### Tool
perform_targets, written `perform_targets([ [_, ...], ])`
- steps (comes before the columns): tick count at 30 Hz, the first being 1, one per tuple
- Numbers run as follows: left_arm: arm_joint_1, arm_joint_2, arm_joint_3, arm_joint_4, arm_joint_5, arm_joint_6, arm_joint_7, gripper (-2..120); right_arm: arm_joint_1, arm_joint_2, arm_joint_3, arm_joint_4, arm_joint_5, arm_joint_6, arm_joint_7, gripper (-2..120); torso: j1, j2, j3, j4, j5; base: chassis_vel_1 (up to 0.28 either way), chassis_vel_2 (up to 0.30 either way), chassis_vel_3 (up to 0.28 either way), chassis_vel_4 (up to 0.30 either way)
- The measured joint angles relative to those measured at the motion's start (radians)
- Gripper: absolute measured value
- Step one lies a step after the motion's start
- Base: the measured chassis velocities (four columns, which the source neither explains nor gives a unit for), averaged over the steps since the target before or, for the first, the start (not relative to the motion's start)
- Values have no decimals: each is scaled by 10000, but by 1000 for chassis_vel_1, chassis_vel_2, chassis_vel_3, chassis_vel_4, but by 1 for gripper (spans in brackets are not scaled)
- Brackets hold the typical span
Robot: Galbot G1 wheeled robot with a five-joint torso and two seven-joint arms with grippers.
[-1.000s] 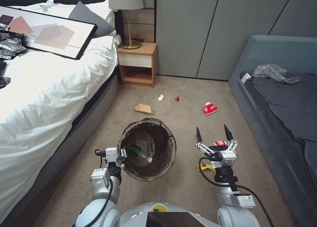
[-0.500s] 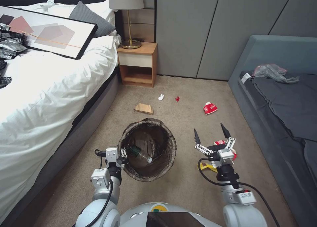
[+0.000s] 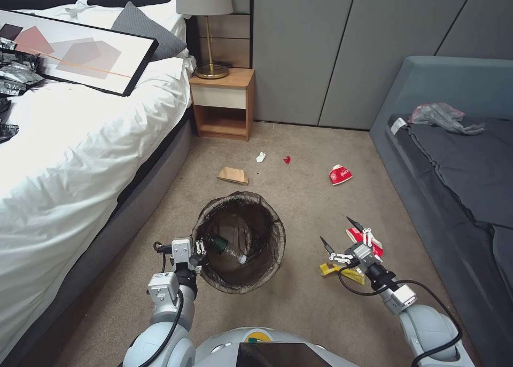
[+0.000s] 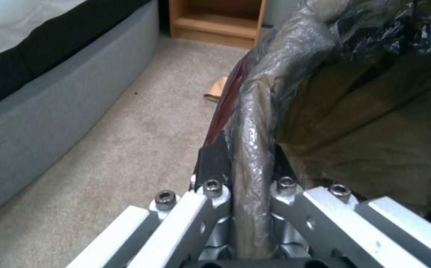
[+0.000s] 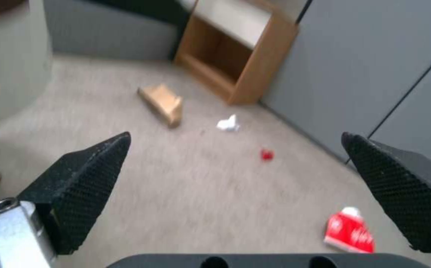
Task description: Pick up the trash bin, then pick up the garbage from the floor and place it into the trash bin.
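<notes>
The trash bin (image 3: 235, 197), white with a dark liner, stands on the carpet with a clear bottle (image 3: 227, 247) inside. My left gripper (image 3: 199, 248) is shut on its left rim, and the left wrist view shows this gripper (image 4: 247, 186) clamping the liner-covered rim (image 4: 255, 111). My right gripper (image 3: 335, 229) is open and low over a crushed red-and-white cup (image 3: 372, 242) and a yellow wrapper (image 3: 342, 271). Farther off lie a brown paper bag (image 3: 232, 175), a white scrap (image 3: 260, 157), a red scrap (image 3: 287, 159) and another red cup (image 3: 340, 174). Between the fingers of the right gripper (image 5: 235, 137) I see that bag (image 5: 163, 102), the scraps and the cup (image 5: 349, 230).
A bed (image 3: 80, 142) with white sheets runs along the left. A grey sofa (image 3: 459, 169) lines the right. A wooden nightstand (image 3: 223, 105) with a lamp stands against the far wall. Open carpet lies between bin and sofa.
My right arm has dropped toward the floor and swung slightly right, its open gripper now tilted over the red cup and yellow wrapper. The left gripper and bin have not moved.
</notes>
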Motion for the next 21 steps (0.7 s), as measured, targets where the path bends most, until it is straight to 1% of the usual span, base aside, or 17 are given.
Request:
perform_targets([
  [4,0,-4,-9,1,4,5,0,3,130,-66,-22,-279,-35,3,-84,100,0,0,0,-1,-1,0,0,0,0],
  [6,6,-6,-30,-1,8,14,1,3,400,-143,-47,-877,-130,25,-347,100,0,0,0,-1,-3,0,0,0,0],
  [7,6,-6,-30,-1,8,14,1,3,400,-143,-47,-877,-130,25,-347,100,0,0,0,-1,-3,0,0,0,0],
  [10,57,7,-94,-38,8,26,2,3,873,-284,-27,-2022,-354,110,-1053,100,0,0,0,-1,-2,0,0,0,0],
  [11,57,7,-94,-38,8,26,2,3,873,-284,-27,-2022,-354,110,-1053,100,0,0,0,-1,-2,0,0,0,0],
  [13,72,9,-112,-59,8,28,2,3,1097,-380,-3,-2492,-506,195,-1311,100,0,0,0,-3,-1,0,0,0,0],
  [14,82,9,-114,-73,8,29,2,3,1242,-473,-1,-2804,-610,244,-1433,100,0,0,0,0,-3,0,0,0,0],
  [15,82,9,-114,-73,8,29,2,3,1242,-473,-1,-2804,-610,244,-1433,100,0,0,0,0,-3,0,0,0,0],
  [18,124,-2,-118,-96,13,31,3,3,1687,-727,-37,-3784,-927,317,-1760,100,0,0,0,-3,-3,0,0,0,0],
  [20,124,-2,-118,-96,13,31,3,3,1687,-727,-37,-3784,-927,317,-1760,100,0,0,0,-3,-3,0,0,0,0],
  [21,135,-6,-117,-96,18,31,3,3,1788,-756,-35,-3985,-1025,335,-1871,100,0,0,0,-2,-4,0,0,0,0],
])
